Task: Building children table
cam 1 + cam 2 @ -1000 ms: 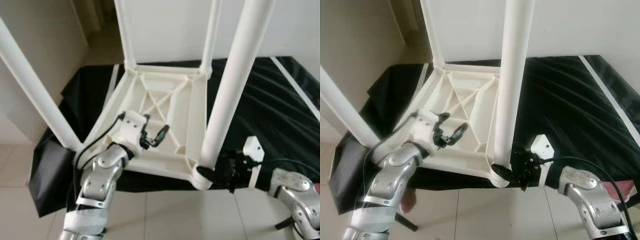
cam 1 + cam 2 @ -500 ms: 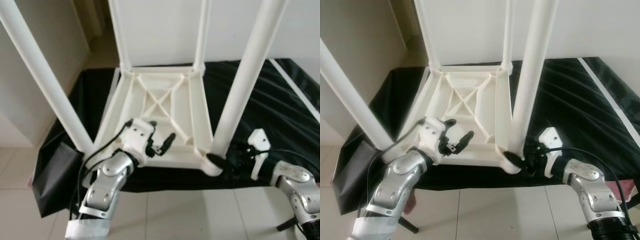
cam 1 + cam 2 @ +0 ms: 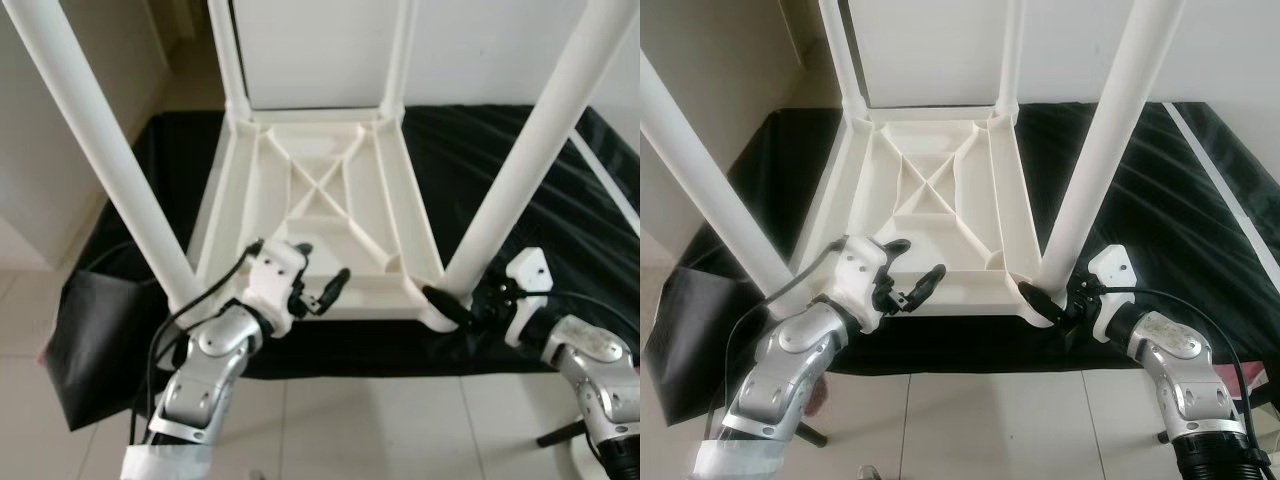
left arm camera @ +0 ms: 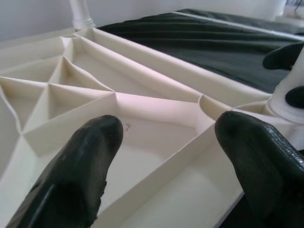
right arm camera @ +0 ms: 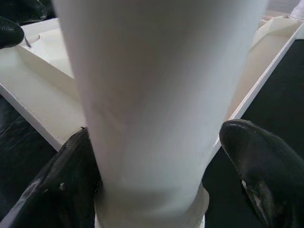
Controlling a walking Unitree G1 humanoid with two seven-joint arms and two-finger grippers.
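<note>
Left eye view: the upturned children's table [image 3: 320,215] lies tabletop-down on the counter [image 3: 560,200], which is draped in black cloth, with four legs standing up. The near-right leg [image 3: 525,160] is my landmark. My right pincer [image 3: 462,305] sits at its foot, fingers [image 5: 259,171] spread to either side of the tube; one touches it, and I cannot tell whether the other does. My left pincer [image 3: 318,290] hovers open above the frame's near rail, well left of that leg. To seat this leg well, I judge I should close squarely round its base, keep it upright, and brace the rail with the left.
</note>
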